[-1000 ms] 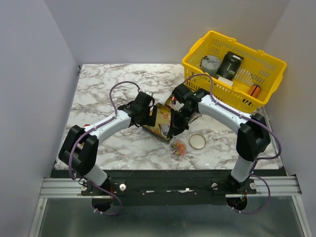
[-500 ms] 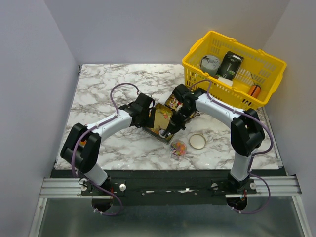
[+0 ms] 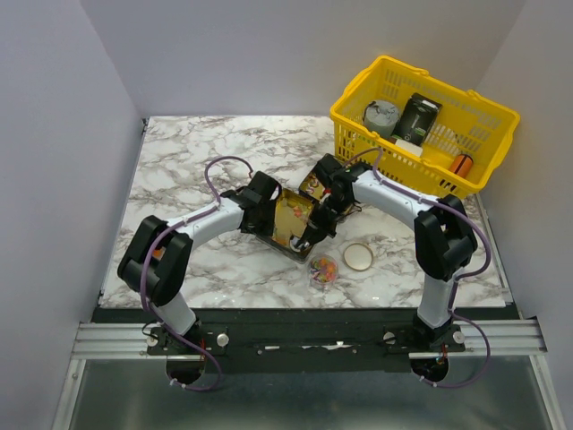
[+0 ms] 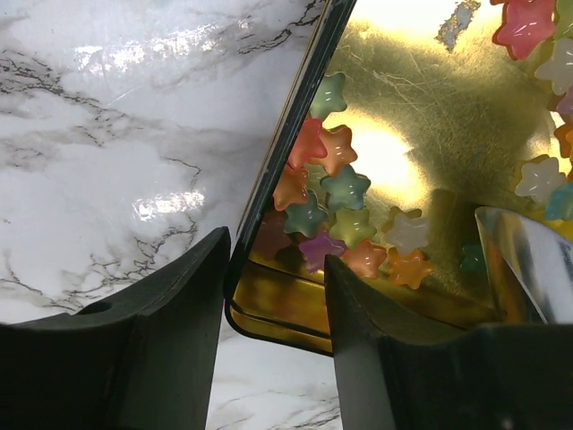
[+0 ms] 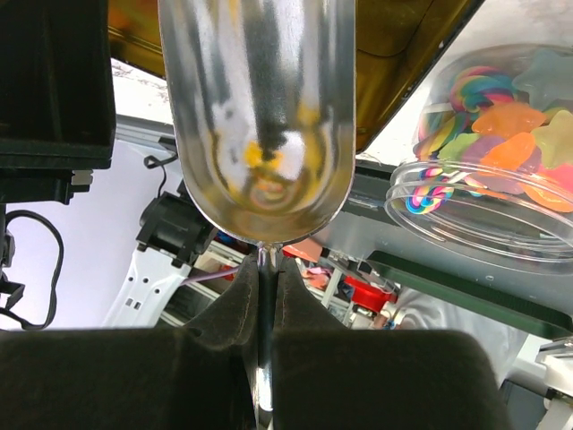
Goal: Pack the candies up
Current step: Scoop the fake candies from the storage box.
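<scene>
Star-shaped candies [image 4: 331, 193] in orange, green, pink and purple lie heaped in a gold tray [image 4: 421, 107] with a black rim, mid-table in the top view [image 3: 291, 219]. My left gripper [image 4: 276, 255] straddles the tray's near corner, one finger outside the rim and one inside, still apart. My right gripper [image 5: 267, 260] is shut on the thin handle of a metal scoop [image 5: 260, 107], whose bowl hangs over the tray's right side. A clear cup [image 5: 483, 179] holding more candies stands just in front of the tray [image 3: 323, 269].
A round lid [image 3: 358, 257] lies to the right of the cup. A yellow basket [image 3: 448, 184] with a tin, a dark packet and an orange cylinder stands at the back right. Both arms meet over the tray.
My left gripper's fingers have drawn closer together around the tray's edge. The right arm has pulled in slightly with the scoop over the tray.
</scene>
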Motion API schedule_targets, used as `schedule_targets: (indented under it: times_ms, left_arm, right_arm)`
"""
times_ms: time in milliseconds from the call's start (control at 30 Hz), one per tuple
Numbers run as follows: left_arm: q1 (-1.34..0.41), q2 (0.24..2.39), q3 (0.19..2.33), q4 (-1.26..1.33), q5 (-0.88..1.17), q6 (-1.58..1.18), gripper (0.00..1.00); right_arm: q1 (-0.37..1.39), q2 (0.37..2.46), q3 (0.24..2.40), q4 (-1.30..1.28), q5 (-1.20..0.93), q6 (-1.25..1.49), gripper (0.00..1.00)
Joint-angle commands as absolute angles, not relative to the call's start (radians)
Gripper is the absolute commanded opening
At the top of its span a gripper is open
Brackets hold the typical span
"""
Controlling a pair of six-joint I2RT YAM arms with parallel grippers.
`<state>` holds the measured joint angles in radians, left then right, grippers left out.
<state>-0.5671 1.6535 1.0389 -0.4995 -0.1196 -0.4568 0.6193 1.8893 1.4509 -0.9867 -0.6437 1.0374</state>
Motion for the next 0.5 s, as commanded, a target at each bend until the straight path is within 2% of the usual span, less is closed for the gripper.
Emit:
schedule_targets:
  times_ms: [0,200,467]
  left_arm:
    - [-0.561,1.674,1.043,-0.522,-0.095,-0.457,0.52]
    - [-0.561,1.68,1.046,-0.511,-0.061,-0.439,0.39]
    - [-0.561,1.683,1.046,-0.506,-0.046,-0.437,0.31]
  right_arm:
    - [0.598,1.919,1.424,-1.003,-0.611,1.032,0.01]
    - [0.583,1.936,1.42,-1.011,-0.574,1.02,0.01]
    - [0.574,1.974,1.425,-1.009,-0.52,1.051,0.01]
